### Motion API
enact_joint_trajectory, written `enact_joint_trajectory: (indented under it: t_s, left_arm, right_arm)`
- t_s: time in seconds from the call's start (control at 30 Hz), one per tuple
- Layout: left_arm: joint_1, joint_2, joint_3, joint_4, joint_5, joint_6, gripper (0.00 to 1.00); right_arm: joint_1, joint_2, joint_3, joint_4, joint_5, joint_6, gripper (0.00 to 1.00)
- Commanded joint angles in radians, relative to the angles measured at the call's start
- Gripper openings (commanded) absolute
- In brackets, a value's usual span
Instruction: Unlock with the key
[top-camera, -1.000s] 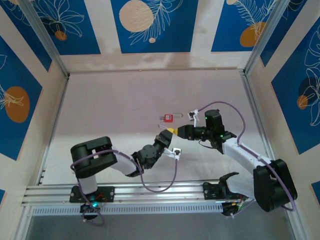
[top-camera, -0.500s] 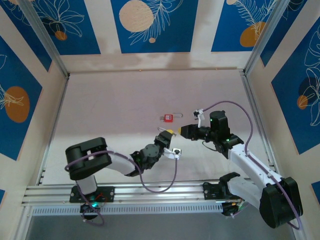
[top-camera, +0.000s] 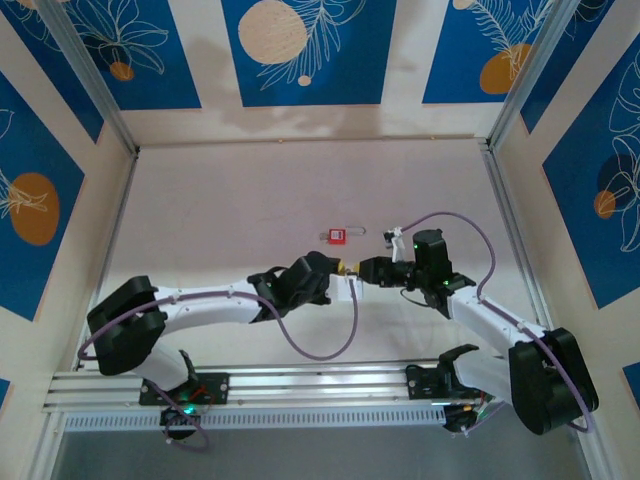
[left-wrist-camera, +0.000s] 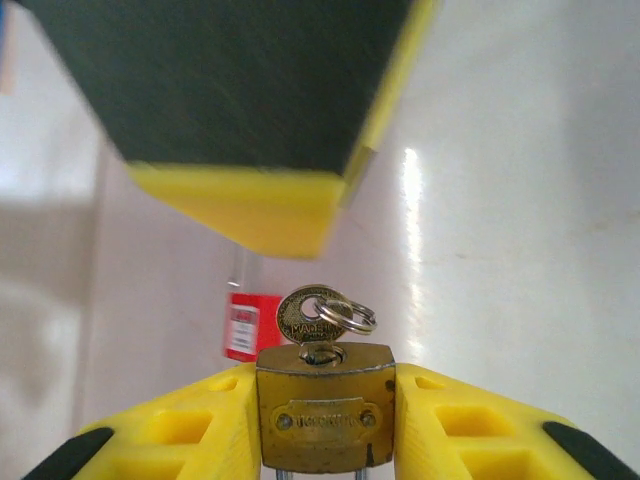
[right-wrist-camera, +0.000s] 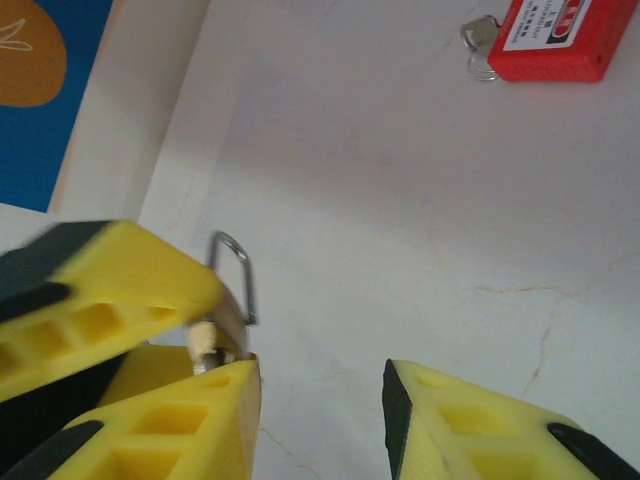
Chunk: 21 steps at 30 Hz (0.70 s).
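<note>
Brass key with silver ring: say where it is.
The brass key sits in the brass padlock held by the left end effector, centre of the left wrist view.

Bright even light, glare streak, blurred foreground

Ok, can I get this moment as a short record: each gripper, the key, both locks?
left gripper: shut on the brass padlock
key: seated in the brass padlock's keyhole, ring through its head
right gripper: open, nothing between its fingers, close to the key end
shackle: cannot tell whether it has released
red padlock: lying on the table, apart from both grippers
</note>
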Motion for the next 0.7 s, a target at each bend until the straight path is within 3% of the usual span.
enact_joint_trajectory:
  t_s: [0.0, 0.37, 0.67]
  left_arm:
    - [0.028, -0.024, 0.049, -0.168, 0.135, -0.115, 0.34]
    - [0.067, 0.006, 0.118, -0.28, 0.235, -0.162, 0.33]
    - [0.072, 0.021, 0.133, -0.293, 0.23, -0.159, 0.33]
  right_arm:
    - [-0.013, -0.005, -0.005, 0.036, -0.05, 0.028, 0.4]
    - [-0.025, 0.04, 0.003, 0.034, -0.158, 0.088, 0.46]
    - [0.047, 0.119, 0.024, 0.052, -0.179, 0.089, 0.48]
